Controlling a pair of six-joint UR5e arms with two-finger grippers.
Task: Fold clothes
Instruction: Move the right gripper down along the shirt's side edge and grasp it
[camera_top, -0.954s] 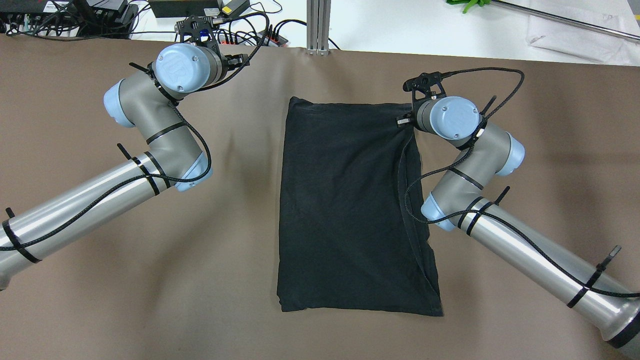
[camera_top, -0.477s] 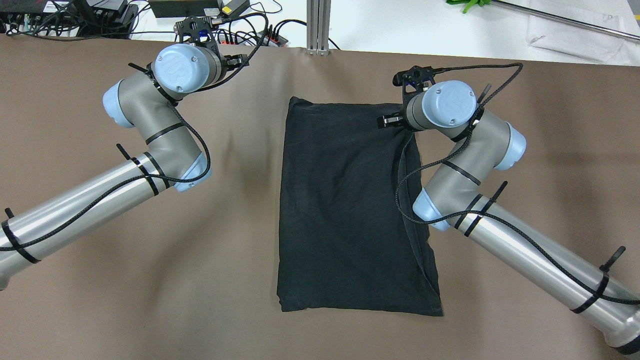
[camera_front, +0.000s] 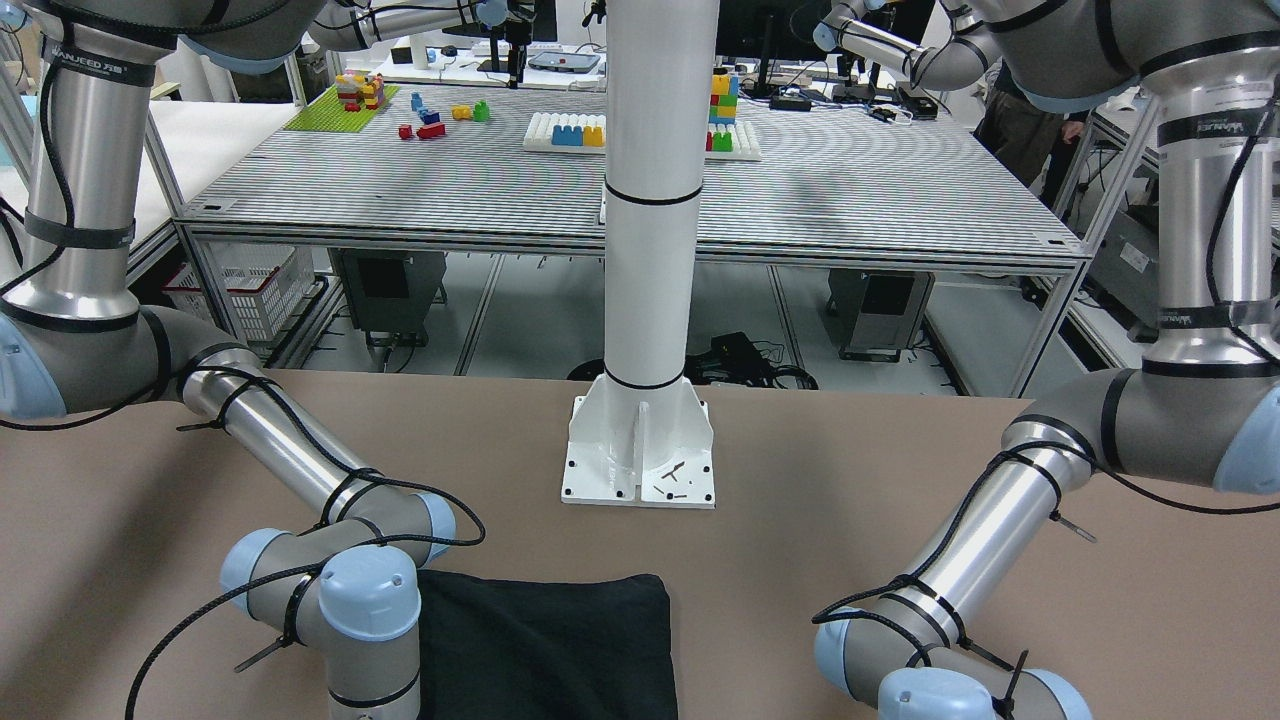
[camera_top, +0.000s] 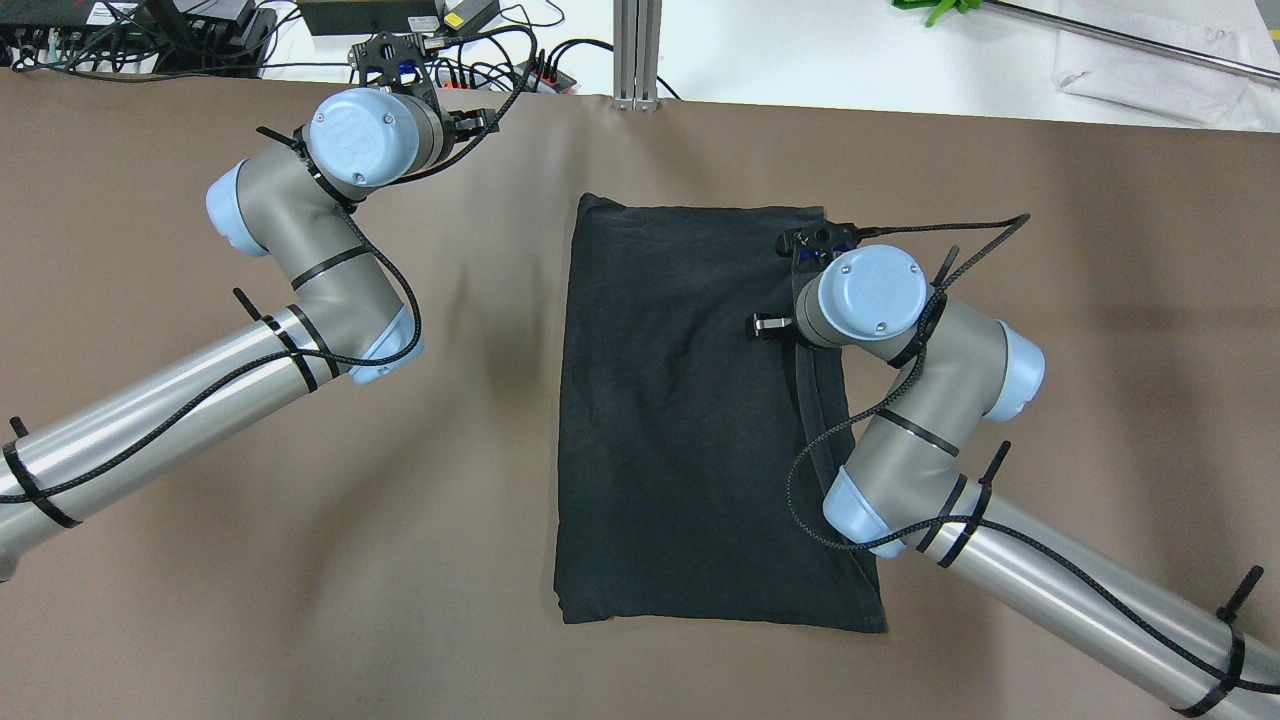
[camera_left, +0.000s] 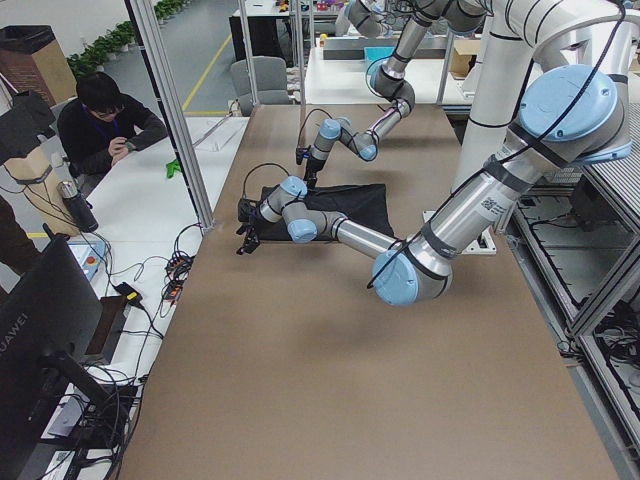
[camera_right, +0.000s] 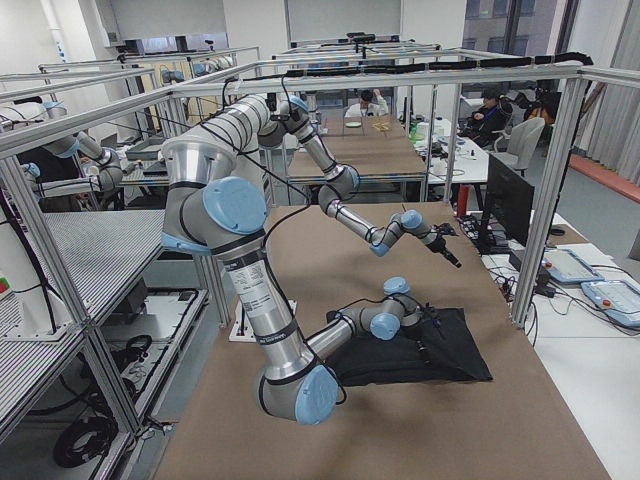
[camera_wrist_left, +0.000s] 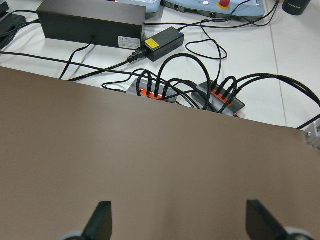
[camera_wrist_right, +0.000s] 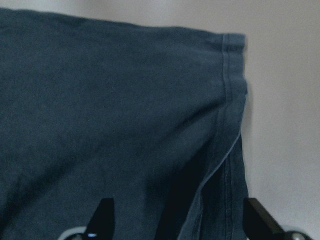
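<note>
The clothes are one dark charcoal garment (camera_top: 690, 420), lying flat on the brown table as a tall folded rectangle; its near edge shows in the front view (camera_front: 545, 650). My right gripper (camera_wrist_right: 180, 217) is open, fingers wide apart, just above the garment's (camera_wrist_right: 125, 100) far right part by the hemmed edge. In the overhead view the right wrist hides it. My left gripper (camera_wrist_left: 180, 220) is open and empty over bare table near the far edge, well left of the garment. No logo shows.
The white pillar's base (camera_front: 640, 460) stands on the table behind the garment. Cables and power bricks (camera_wrist_left: 150, 42) lie just past the table's far edge. An aluminium post (camera_top: 637, 50) rises at the far middle. A seated person (camera_left: 105, 120) is beyond that edge.
My right wrist has moved from the garment's far right corner back toward the robot along the right edge. The left arm and the garment have not moved.
</note>
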